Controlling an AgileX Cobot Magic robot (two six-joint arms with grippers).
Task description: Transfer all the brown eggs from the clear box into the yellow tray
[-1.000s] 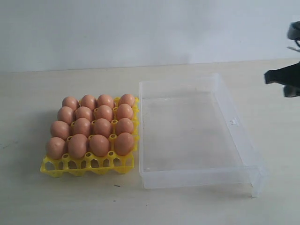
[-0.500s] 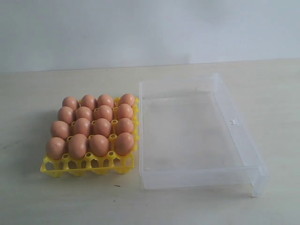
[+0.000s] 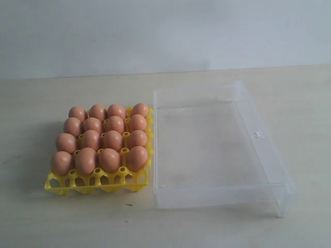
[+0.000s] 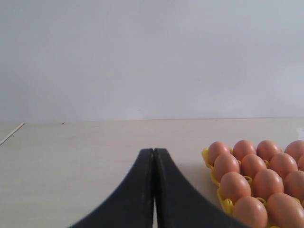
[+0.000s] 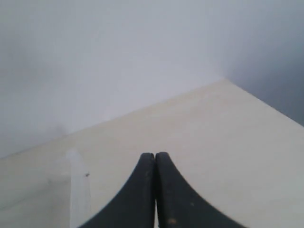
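Brown eggs (image 3: 109, 159) all sit in the tray (image 3: 98, 185), nine o'clock of the bare box (image 3: 217, 196). The right gripper (image 5: 155, 159) has withdrawn past three o'clock; it and the left gripper (image 4: 154, 156) are pressed together, empty. Task looks done.

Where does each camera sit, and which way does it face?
Exterior: off the arms, looking down at the table, brown eggs in the yellow tray, clear box; no arm shows.
Left wrist: low over the table, facing the wall; shut left gripper shows.
Right wrist: tilted, facing the wall; shut right gripper shows.
Shared: exterior and left wrist show the brown eggs.
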